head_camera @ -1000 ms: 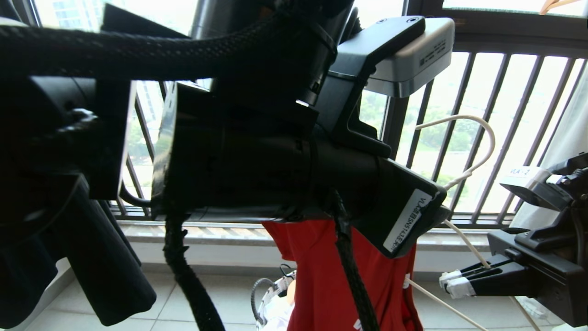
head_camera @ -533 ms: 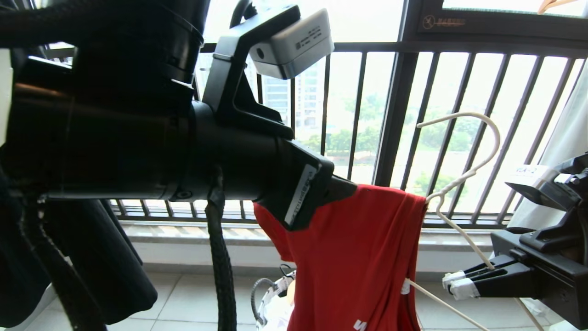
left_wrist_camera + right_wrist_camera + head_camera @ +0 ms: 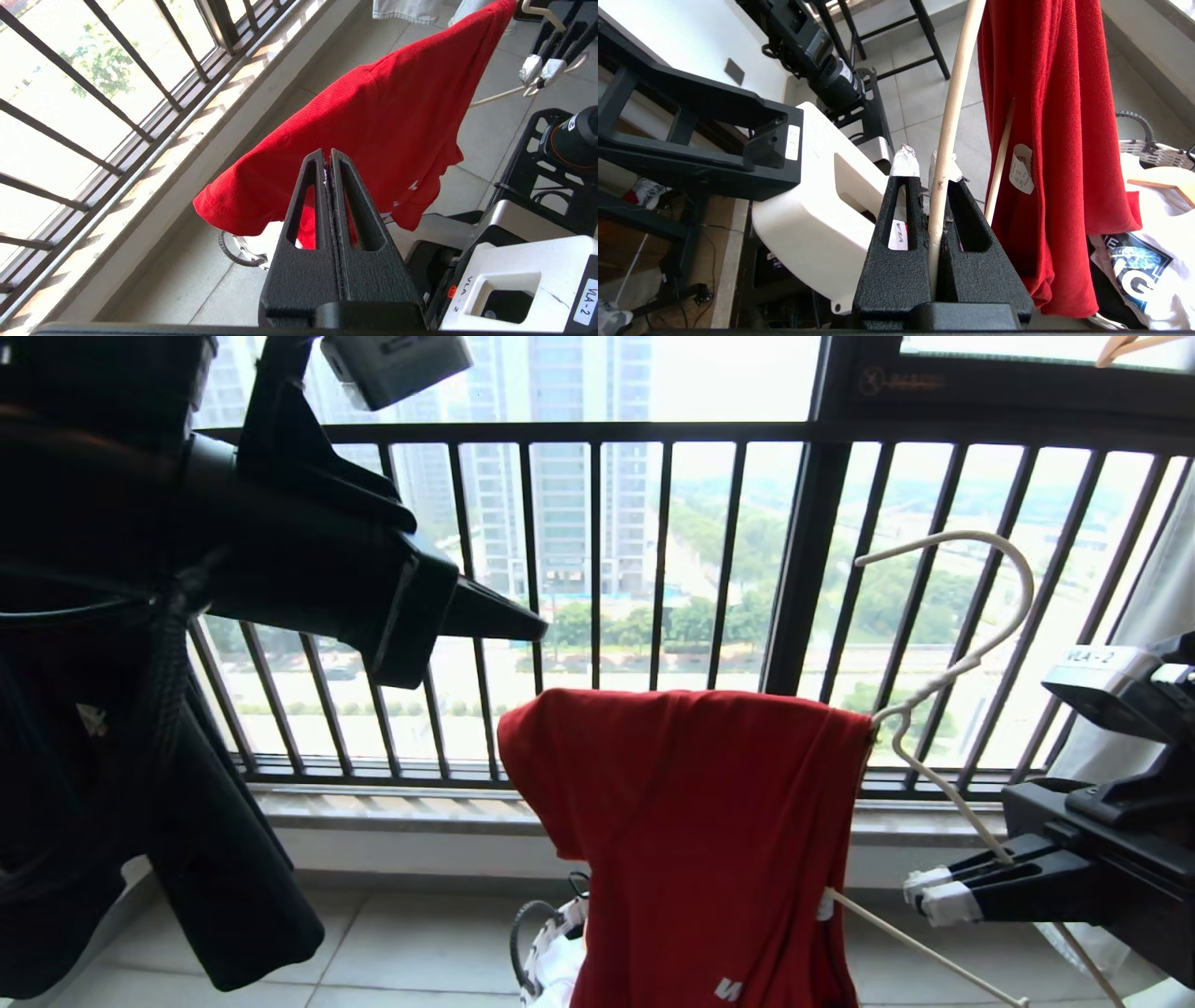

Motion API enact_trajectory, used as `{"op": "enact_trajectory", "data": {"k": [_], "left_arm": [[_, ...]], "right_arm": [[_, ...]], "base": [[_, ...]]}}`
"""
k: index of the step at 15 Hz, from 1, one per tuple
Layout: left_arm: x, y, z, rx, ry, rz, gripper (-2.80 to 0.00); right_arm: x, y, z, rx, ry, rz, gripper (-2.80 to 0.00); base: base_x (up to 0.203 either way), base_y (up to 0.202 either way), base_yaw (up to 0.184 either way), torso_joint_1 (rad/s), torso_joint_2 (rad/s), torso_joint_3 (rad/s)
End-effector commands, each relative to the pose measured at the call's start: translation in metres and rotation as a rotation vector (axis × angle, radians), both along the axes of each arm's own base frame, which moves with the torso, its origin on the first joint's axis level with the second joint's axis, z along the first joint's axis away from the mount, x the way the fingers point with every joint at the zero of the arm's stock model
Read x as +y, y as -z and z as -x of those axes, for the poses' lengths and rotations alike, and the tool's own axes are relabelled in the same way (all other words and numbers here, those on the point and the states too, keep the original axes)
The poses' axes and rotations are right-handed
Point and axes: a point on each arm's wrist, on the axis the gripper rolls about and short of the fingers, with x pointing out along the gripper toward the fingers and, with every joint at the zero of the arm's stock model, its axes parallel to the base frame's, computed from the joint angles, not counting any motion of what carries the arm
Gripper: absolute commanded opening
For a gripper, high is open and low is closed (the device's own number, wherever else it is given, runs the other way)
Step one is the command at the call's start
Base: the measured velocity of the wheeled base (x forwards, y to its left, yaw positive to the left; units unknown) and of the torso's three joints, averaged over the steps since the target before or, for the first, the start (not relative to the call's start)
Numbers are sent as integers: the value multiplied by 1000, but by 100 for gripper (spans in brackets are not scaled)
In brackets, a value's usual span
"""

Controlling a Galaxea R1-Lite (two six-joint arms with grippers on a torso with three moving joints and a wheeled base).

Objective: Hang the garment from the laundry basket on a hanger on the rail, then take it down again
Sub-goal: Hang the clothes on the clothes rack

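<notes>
Clamping the hanger (image 3: 945,130) by one of its thin arms, right gripper (image 3: 927,170) has jaws narrow on the rod, low at right of head view. We see the hook up near the railing (image 3: 597,569), tilted, not on anything; the rail isn't in view. Garment (image 3: 709,840), red tee, is draped over the hanger w/ one shoulder only, bunched twd the neck side, hem hanging down over the laundry basket (image 3: 537,952). Left gripper (image 3: 329,163) is pinched tight on nothing, up at left, apart from the cloth. Risks as we judge them: tee slides off the sloped arm if the hanger tips more; thin rod may rotate in the pinch b/c load is off-centre; hook could snag a railing bar on the lift.
</notes>
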Motion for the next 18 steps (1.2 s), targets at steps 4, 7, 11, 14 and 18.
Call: {"op": "enact_trajectory", "data": {"k": [4, 7, 11, 14, 18], "left_arm": [[5, 8, -24, 61, 79, -118, -280], [6, 7, -21, 69, 139, -174, -280], [12, 0, 5, 46, 246, -205, -280], [9, -3, 25, 65, 354, -197, 0], [-6, 0, 31, 64, 435, -205, 0]], "right_arm": [[17, -8, -27, -12, -83, -24, -280], [36, -1, -31, 13, -161, -15, -280], [56, 0, -29, 11, -244, -11, -280], [59, 0, -26, 14, -258, -11, -280], [56, -1, -20, 9, -259, -13, -280]], "base": [[0, 0, 0, 0, 0, 0], [0, 0, 0, 0, 0, 0], [0, 0, 0, 0, 0, 0], [0, 0, 0, 0, 0, 0], [0, 0, 0, 0, 0, 0]]}}
